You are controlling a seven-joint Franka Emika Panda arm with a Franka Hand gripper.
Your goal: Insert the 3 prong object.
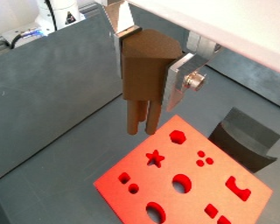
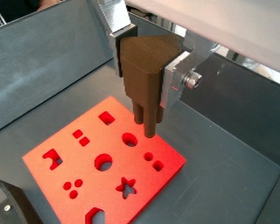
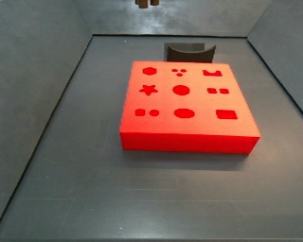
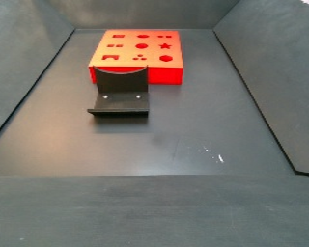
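gripper (image 2: 146,66) clamped on peg (image 2: 145,79), held high over red block (image 3: 188,109) | pickup done | prongs not in holes yet | left: align, lower, insert

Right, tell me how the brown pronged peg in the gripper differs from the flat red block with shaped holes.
The slim brown three-prong peg is far smaller than the broad flat red block. The peg hangs upright, clamped in the gripper above the floor; the block lies flat on it. The peg has prongs; the block has holes.
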